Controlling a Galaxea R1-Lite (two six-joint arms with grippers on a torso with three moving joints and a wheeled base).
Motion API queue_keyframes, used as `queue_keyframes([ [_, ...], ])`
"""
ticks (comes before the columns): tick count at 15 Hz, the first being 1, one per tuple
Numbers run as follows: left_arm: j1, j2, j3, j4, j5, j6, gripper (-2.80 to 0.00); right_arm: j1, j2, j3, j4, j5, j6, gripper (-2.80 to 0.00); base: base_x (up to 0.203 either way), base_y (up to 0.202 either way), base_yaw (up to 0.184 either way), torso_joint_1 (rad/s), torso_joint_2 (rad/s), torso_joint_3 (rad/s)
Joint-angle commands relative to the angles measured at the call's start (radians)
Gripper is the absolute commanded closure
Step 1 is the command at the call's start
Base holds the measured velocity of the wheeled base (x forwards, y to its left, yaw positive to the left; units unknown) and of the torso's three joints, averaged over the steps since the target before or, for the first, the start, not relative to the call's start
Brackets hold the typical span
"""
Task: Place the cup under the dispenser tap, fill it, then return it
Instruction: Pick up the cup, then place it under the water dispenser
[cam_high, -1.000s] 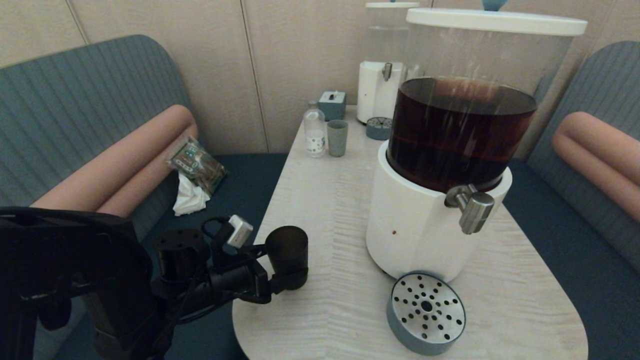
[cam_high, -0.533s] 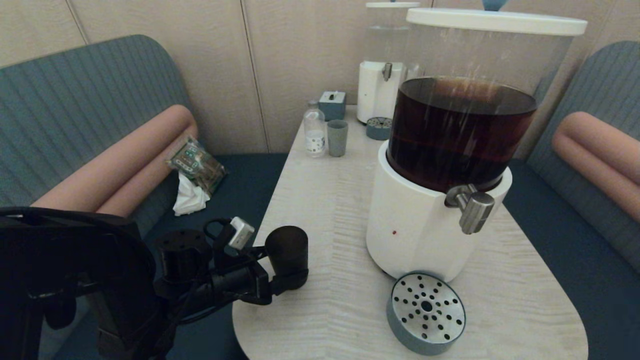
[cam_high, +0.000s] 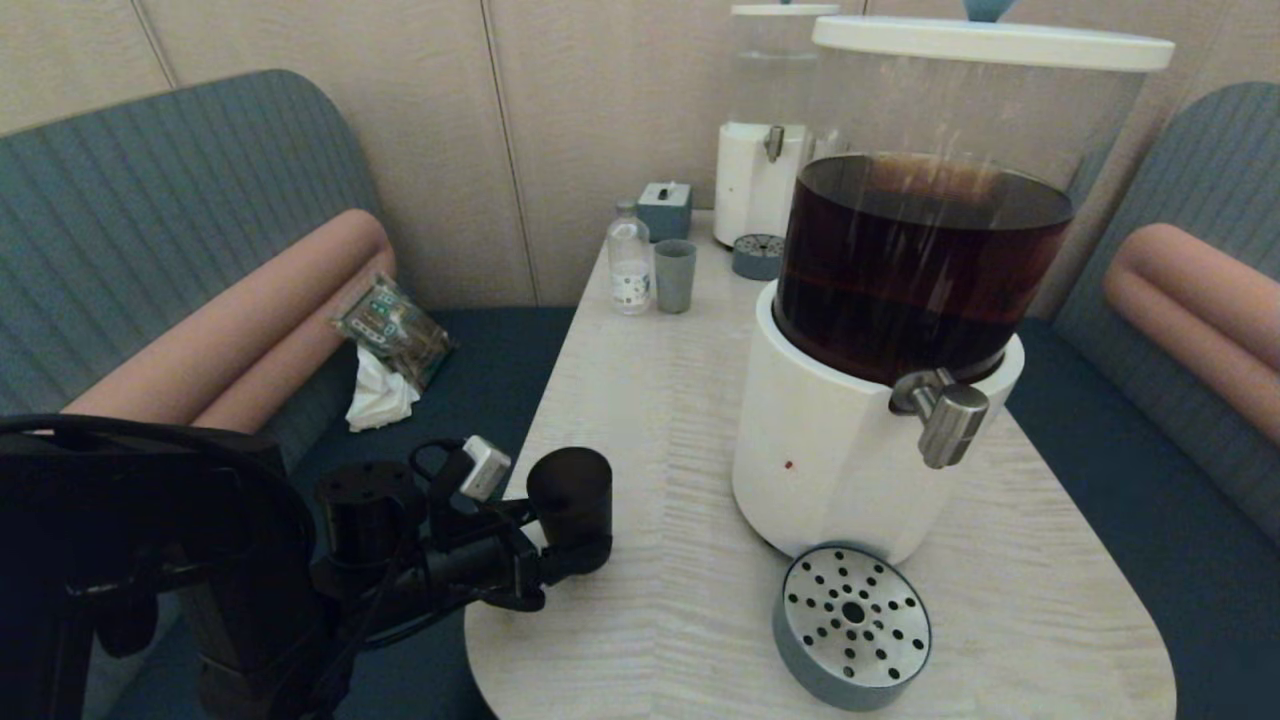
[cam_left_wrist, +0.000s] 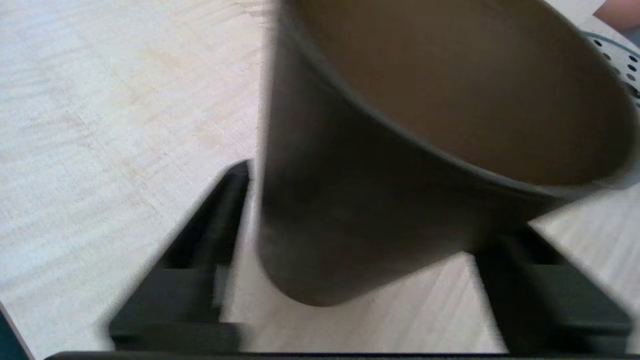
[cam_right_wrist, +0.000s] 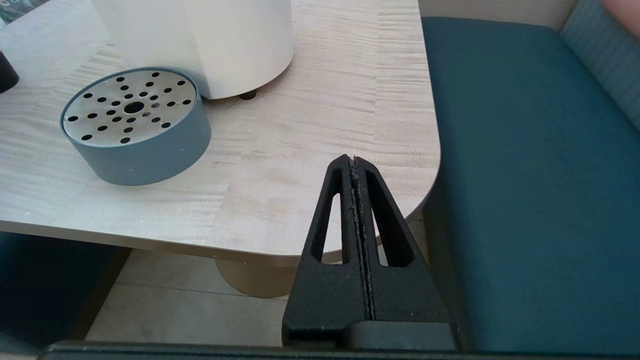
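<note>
Left tool clamped on the cup, one finger each side of its lower wall, at the bench's left edge. Head view shows the cup upright, well apart from the dispenser tap and the perforated drip tray below it. Left wrist view adds what head view can't: cup base resting on the bench surface, interior looks empty. Right tool not in head view; right wrist view shows its fingers pressed together, holding nothing, past the bench's near right corner, drip tray nearby.
</note>
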Motion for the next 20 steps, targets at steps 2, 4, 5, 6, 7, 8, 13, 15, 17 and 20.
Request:
queue_keyframes([
  [2,0.000,-0.009,0.007,-0.008,-0.009,0.003,0.00,0.000,0.000,0.000,0.000,0.000,0.000,0.00,0.000,0.000,0.000,0.000,0.00,0.000],
  [4,0.000,0.000,0.000,-0.008,-0.014,0.047,0.00,0.000,0.000,0.000,0.000,0.000,0.000,0.00,0.000,0.000,0.000,0.000,0.00,0.000],
  [5,0.000,-0.001,0.003,-0.008,-0.014,0.053,0.00,0.002,0.000,0.000,0.000,0.000,0.001,0.00,0.000,0.000,0.000,0.000,0.00,0.000],
  [6,0.000,-0.008,0.006,-0.008,-0.014,0.053,0.00,0.000,0.000,0.000,0.000,0.000,0.001,0.00,0.000,0.000,0.000,0.000,0.00,0.000],
  [7,-0.002,-0.016,0.009,-0.008,-0.014,0.053,0.00,0.000,0.000,0.000,0.000,0.000,0.001,0.00,0.000,0.000,0.000,0.000,0.00,0.000],
  [8,-0.002,-0.037,0.014,-0.008,-0.015,0.054,0.00,0.000,0.000,0.000,0.000,0.000,0.000,0.00,0.000,0.000,0.000,0.000,0.00,0.000],
  [13,-0.073,-0.138,0.025,-0.008,-0.019,0.043,0.00,0.000,0.000,0.000,0.000,0.000,0.001,0.00,0.000,0.000,0.000,0.000,0.00,0.000],
  [15,-0.112,-0.174,0.018,-0.008,-0.014,0.037,0.00,0.000,0.000,0.000,0.000,0.000,0.001,0.00,0.000,0.000,0.000,0.000,0.00,0.000],
  [17,-0.170,-0.187,0.017,-0.008,-0.009,0.031,0.00,0.000,0.000,0.000,0.000,0.000,0.001,0.00,0.000,0.000,0.000,0.000,0.00,0.000],
  [20,-0.274,-0.190,0.007,-0.008,0.039,0.026,0.00,0.000,0.000,0.000,0.000,0.000,0.001,0.00,0.000,0.000,0.000,0.000,0.00,0.000],
])
